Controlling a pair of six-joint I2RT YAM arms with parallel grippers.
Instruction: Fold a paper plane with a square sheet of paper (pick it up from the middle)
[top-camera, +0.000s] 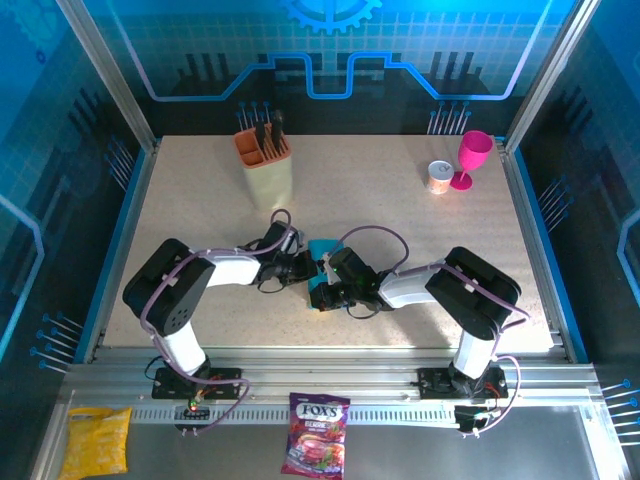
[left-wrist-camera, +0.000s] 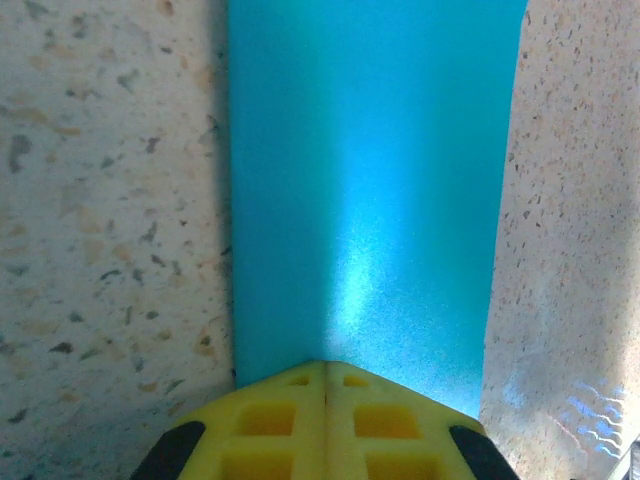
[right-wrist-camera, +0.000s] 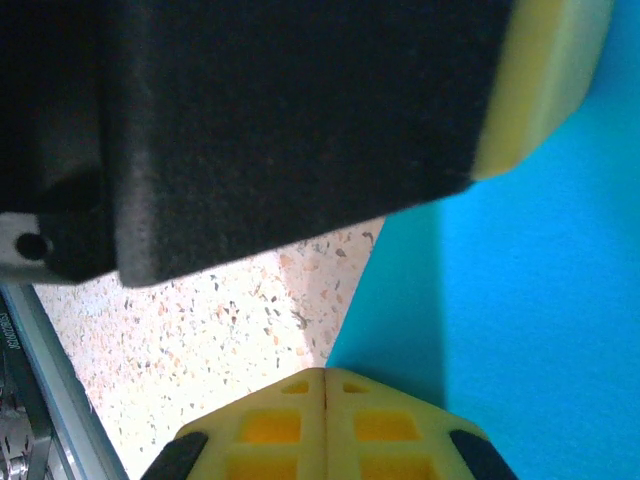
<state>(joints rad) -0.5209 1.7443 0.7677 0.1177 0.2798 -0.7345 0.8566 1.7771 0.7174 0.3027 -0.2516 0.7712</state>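
On the speckled desk (top-camera: 420, 240), the square sheet of paper (top-camera: 322, 249) lies at centre, your left fingers (left-wrist-camera: 265, 425) closed at its 9 o'clock side and your right fingers (right-wrist-camera: 265, 428) closed at 7 o'clock; it's likely light, limp and crease-prone, so pinch its middle gently.

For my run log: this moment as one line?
left fingers: shut, tip on paper edge | right fingers: shut, tip at paper edge | paper: flat on table

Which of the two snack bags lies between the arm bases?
The purple FOX'S bag, at the middle of the near ledge; the yellow bag lies in the near left corner.
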